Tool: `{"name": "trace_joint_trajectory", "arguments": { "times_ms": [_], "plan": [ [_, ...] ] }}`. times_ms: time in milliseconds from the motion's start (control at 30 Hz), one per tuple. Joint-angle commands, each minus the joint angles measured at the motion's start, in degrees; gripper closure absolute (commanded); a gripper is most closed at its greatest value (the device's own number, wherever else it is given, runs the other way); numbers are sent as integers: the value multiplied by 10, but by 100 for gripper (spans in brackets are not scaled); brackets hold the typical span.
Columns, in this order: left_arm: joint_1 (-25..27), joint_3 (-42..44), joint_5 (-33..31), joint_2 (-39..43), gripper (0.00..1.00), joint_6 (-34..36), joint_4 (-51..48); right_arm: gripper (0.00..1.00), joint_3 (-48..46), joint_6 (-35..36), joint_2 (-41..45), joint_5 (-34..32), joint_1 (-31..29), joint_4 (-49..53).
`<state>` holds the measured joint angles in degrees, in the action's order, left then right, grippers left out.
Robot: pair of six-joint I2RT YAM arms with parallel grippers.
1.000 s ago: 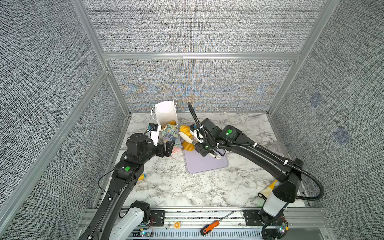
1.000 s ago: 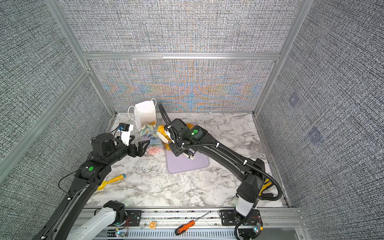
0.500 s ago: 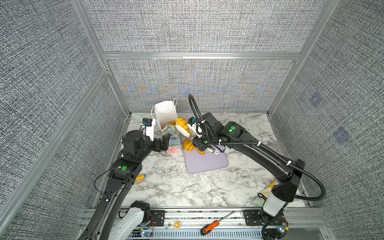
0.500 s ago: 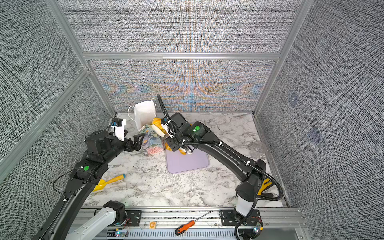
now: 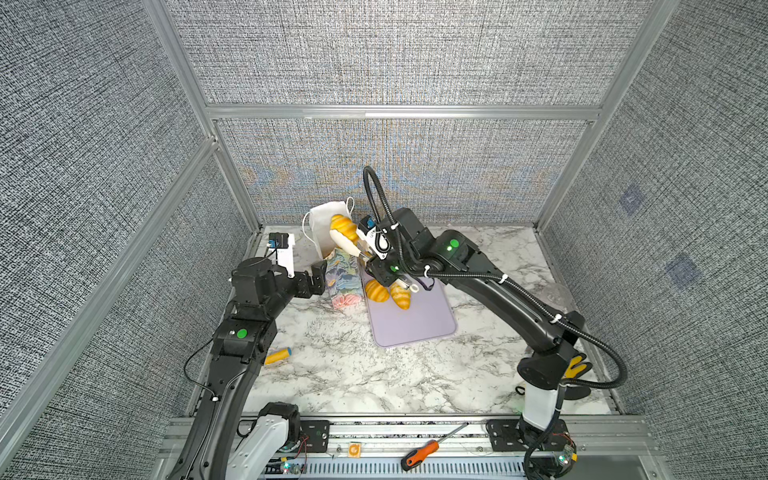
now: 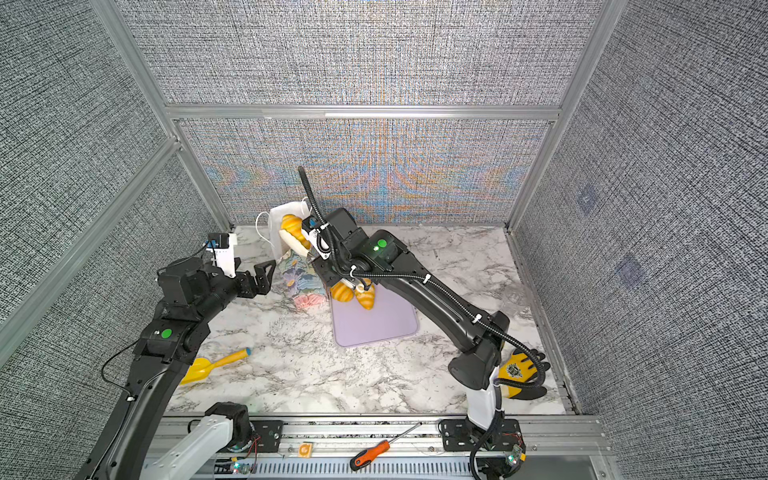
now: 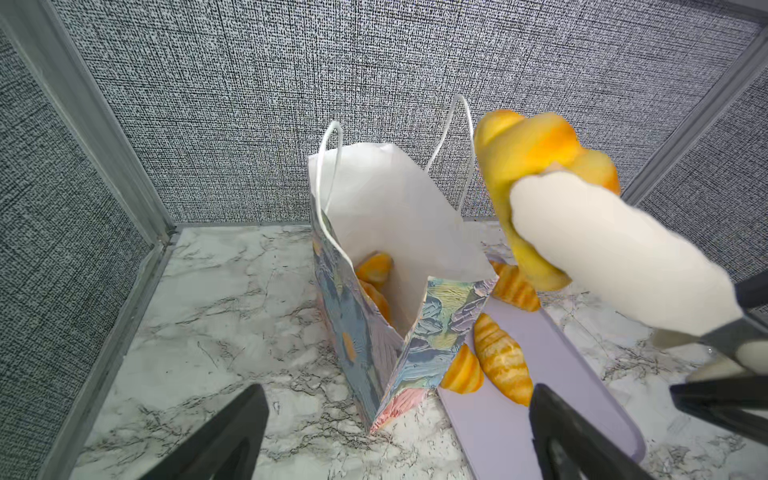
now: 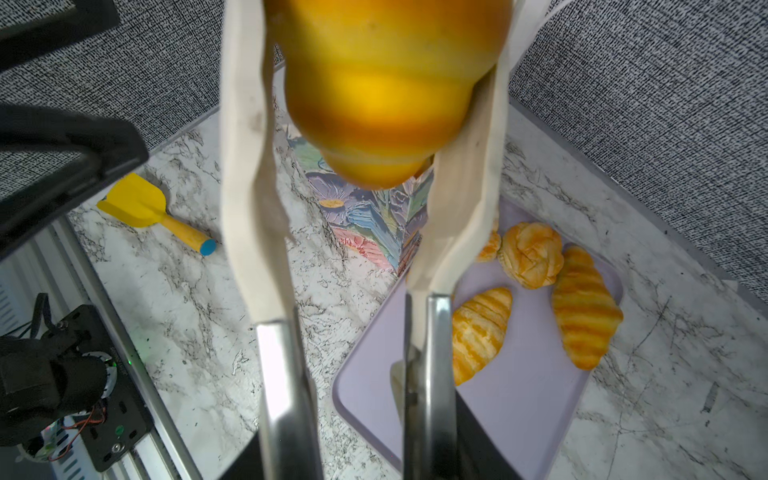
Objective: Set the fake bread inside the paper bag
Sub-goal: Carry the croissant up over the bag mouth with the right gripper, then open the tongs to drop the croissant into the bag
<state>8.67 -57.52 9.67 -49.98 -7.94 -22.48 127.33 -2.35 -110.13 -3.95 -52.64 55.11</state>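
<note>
Golden croissant (image 7: pixel 536 166) sits clamped across its middle between the cream pads of the right end effector (image 5: pixel 348 233). It hangs above rim height at the right edge of the bag (image 7: pixel 432 332). Whether it is fully over the mouth cannot be told. The bag stands at the far left of the worktop (image 5: pixel 332 374) with some bread already inside. Four more pastries (image 8: pixel 586 307) lie on the lilac tray (image 5: pixel 419 328) just to its right. The left end effector (image 6: pixel 264 276) has its jaws wide apart and empty, near the bag's left side and not touching it.

To do this step well, the arm probably needs to carry the croissant a little left, centre it over the white lining, stay clear of the cord handles, dip the lower tip past the rim, then let go. A brush against the light paper could tip the bag.

The croissant's long axis runs along the pads, steeply tilted. One tip points up and far, the other down toward the wrist.
</note>
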Motion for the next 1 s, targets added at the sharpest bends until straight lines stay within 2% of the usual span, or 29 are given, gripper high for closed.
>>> {"name": "trace_joint_trajectory", "arguments": {
  "times_ms": [0, 133, 500, 667, 967],
  "plan": [
    [-9, 3, 22, 1, 1, 3, 5, 55, 40, 10, -27, 3, 0, -6],
    [-13, 7, 25, 3, 1, 5, 6, 55, 85, 11, -64, -6, 1, -2],
    [-16, 12, 38, 8, 1, -1, 5, 54, 119, 9, -108, -44, 11, -20],
    [-17, 14, 39, 9, 1, -9, 8, 54, 164, 17, -141, -53, 12, -6],
    [-17, 15, 54, 9, 1, -11, 9, 48, 165, 16, -153, -76, 15, 1]
  ]
}}
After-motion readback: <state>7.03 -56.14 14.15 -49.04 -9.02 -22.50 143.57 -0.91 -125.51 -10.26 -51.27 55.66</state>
